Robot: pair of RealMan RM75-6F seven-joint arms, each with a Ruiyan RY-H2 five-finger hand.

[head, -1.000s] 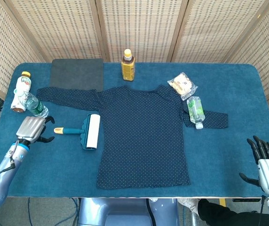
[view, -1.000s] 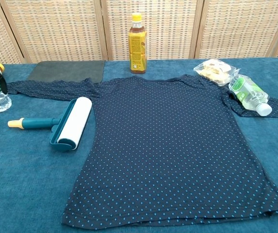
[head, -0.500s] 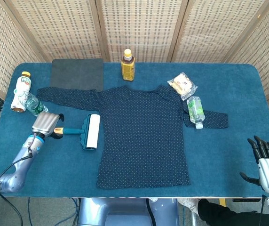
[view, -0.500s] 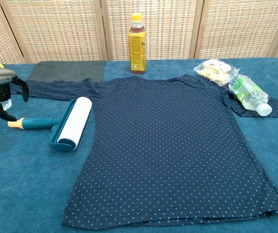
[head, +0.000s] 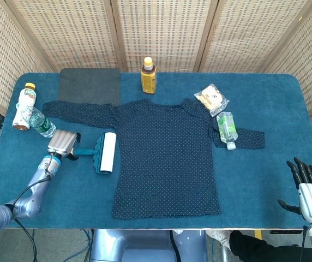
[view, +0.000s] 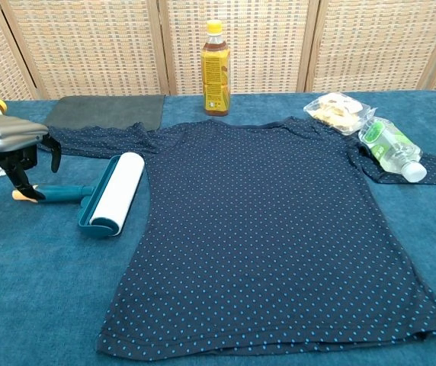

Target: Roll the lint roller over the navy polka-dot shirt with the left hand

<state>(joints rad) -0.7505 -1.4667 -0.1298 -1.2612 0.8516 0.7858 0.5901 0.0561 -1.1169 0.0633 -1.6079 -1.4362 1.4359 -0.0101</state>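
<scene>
Our left hand (view: 12, 149) sits over the lint roller (view: 104, 194) handle's tip, fingers apart, nothing held yet; handle runs L-R toward the shirt (view: 279, 229).

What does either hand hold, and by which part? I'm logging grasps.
Nothing yet. The left hand is at the roller handle, fingers not closed; the right hand is empty.

My left hand (view: 14, 149) is covering the tip of the lint roller (view: 104, 193) handle, so I am not seeing whether my fingers are touching it. The chest view's left edge is cutting off the two bottles (head: 29, 112) near the desk's left edge. My right hand (head: 311, 192) is showing only in the head view, its wrist running off the bottom edge.
</scene>
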